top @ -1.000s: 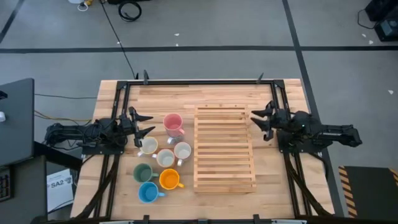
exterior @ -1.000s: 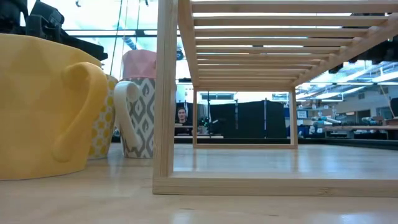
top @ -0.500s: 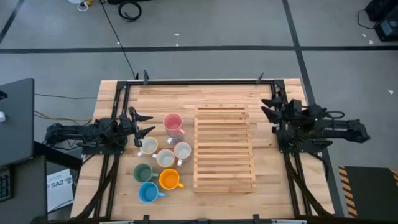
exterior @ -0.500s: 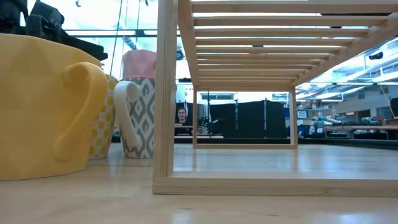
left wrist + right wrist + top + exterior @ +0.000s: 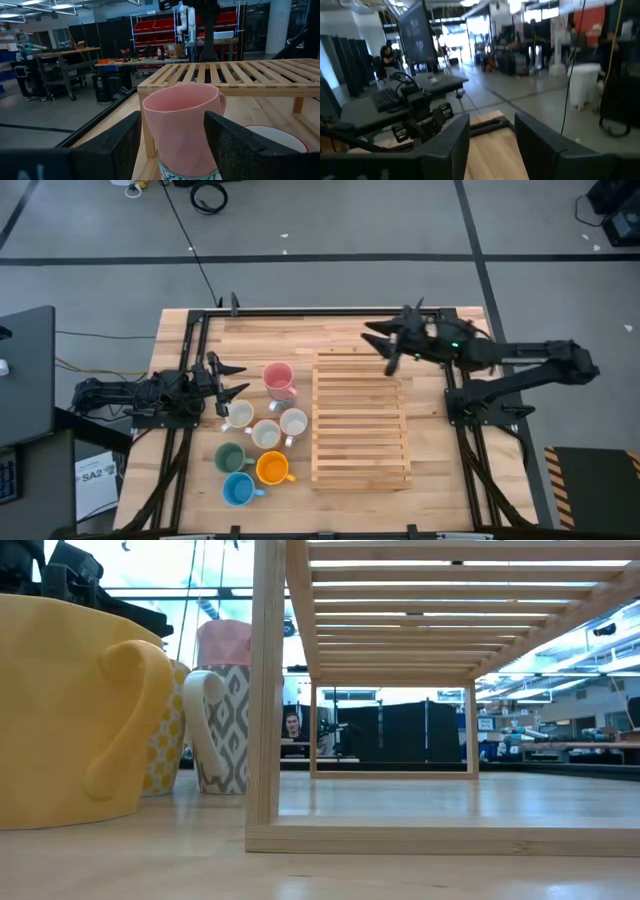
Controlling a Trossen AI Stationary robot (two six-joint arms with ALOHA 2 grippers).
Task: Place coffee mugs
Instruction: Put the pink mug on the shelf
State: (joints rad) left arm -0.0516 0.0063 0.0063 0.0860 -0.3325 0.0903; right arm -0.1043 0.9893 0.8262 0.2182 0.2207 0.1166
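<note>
Several coffee mugs stand upright in a cluster on the table's left half: pink (image 5: 279, 379), three white (image 5: 238, 415) (image 5: 266, 434) (image 5: 294, 423), green (image 5: 232, 457), orange (image 5: 272, 469) and blue (image 5: 239, 490). A slatted wooden rack (image 5: 361, 418) stands to their right. My left gripper (image 5: 226, 381) rests level at the left edge, open, pointing at the pink mug (image 5: 182, 127), a short way from it. My right gripper (image 5: 380, 345) hovers open and level above the rack's far end, holding nothing.
Black rails (image 5: 320, 311) frame the table's far and side edges. In the low view the orange mug (image 5: 70, 710) and a patterned mug (image 5: 225, 730) stand left of the rack's leg (image 5: 266, 690). Bare wood lies right of the rack (image 5: 430, 440).
My right gripper has risen from its place at the table's right edge and swung toward the left and far edge, out over the rack's far end, staying level. The mugs and the left arm have kept still.
</note>
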